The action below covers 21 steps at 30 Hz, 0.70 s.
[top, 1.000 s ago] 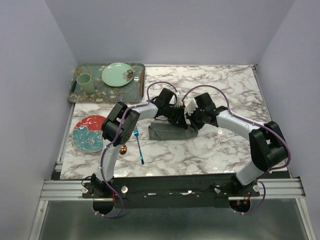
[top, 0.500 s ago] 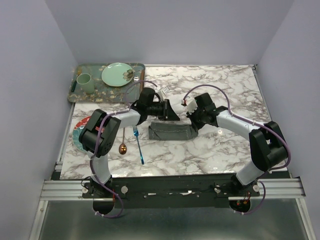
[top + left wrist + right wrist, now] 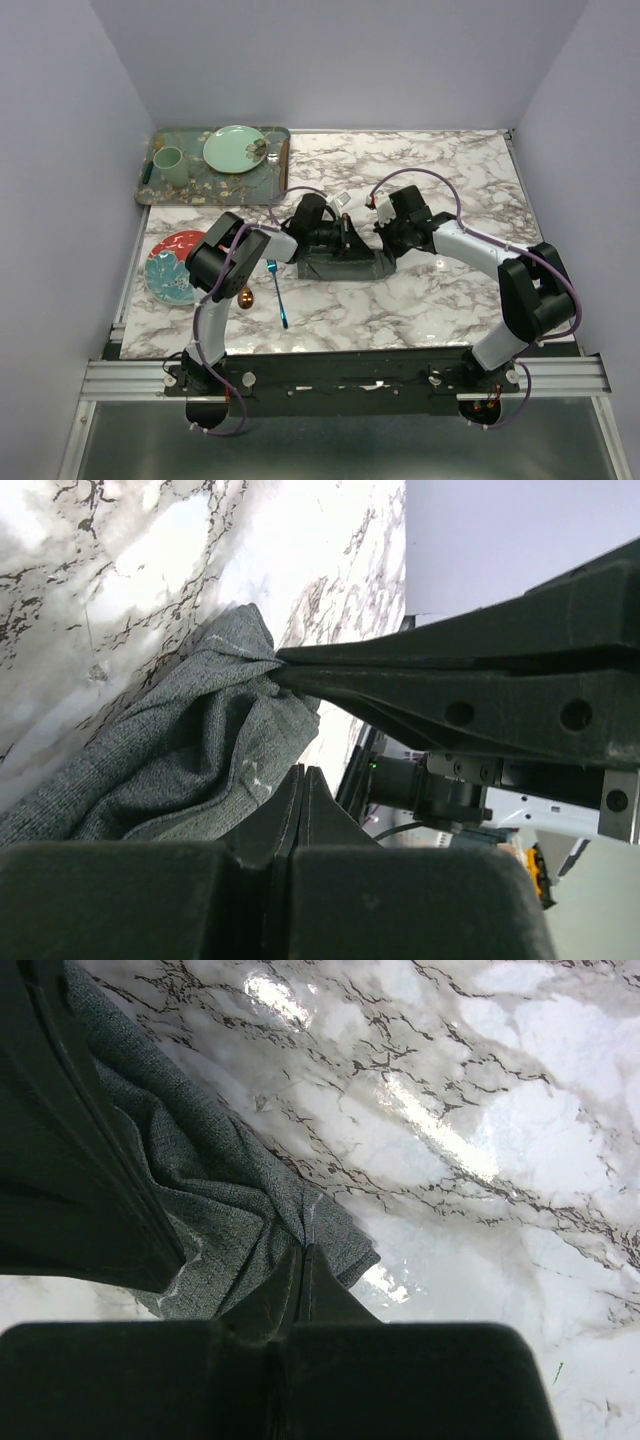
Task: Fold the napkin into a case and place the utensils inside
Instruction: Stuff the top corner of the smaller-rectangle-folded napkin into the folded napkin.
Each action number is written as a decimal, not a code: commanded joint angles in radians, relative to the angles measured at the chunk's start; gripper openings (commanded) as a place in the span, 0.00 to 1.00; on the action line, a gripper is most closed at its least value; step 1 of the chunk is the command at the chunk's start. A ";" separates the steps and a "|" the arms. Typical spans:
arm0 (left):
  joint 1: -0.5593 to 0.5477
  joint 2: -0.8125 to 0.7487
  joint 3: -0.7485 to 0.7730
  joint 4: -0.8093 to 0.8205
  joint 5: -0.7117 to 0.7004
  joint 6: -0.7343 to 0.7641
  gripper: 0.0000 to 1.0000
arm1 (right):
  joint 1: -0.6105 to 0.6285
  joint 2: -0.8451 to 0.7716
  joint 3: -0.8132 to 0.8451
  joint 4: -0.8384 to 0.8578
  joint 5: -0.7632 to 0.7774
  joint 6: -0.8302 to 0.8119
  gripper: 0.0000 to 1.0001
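In the middle of the overhead view, we see the dark grey woven cloth napkin (image 3: pixel 335 266) lying folded into a long, low bundle on the white marble-patterned table (image 3: pixel 450 300). Both arms reach in over it from either side. The right gripper (image 3: pixel 379 250) is clenched on the napkin's right end. In its own wrist view the cloth (image 3: pixel 230 1200) puckers into creases that run straight to the closed tips (image 3: pixel 305 1252). The left wrist view shows the same pinch at the cloth's upper edge (image 3: pixel 278 666).

The left gripper (image 3: pixel 347 242) sits over the upper middle of the bundle with its jaws pressed together. Its tips (image 3: pixel 302 773) hover just above the fabric.

Left of the napkin, towards the lower left of the overhead frame, the slim bright blue fork (image 3: pixel 277 293) lies bare on the marble. The copper-coloured spoon (image 3: pixel 246 297) is just beside it, partly hidden by the left arm. Further left sits a round red and blue flowered plate (image 3: pixel 172 268). At the upper left, a green patterned tray (image 3: pixel 160 192) carries a pale green cup (image 3: pixel 168 165) and a mint round plate (image 3: pixel 234 148).
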 commanded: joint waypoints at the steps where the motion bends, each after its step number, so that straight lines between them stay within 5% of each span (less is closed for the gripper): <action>1: -0.031 0.044 0.041 0.072 0.001 -0.088 0.00 | 0.004 -0.008 0.005 0.013 0.031 0.037 0.00; 21: -0.052 0.254 0.170 -0.082 -0.137 -0.134 0.00 | 0.004 -0.112 -0.068 0.007 -0.087 0.051 0.01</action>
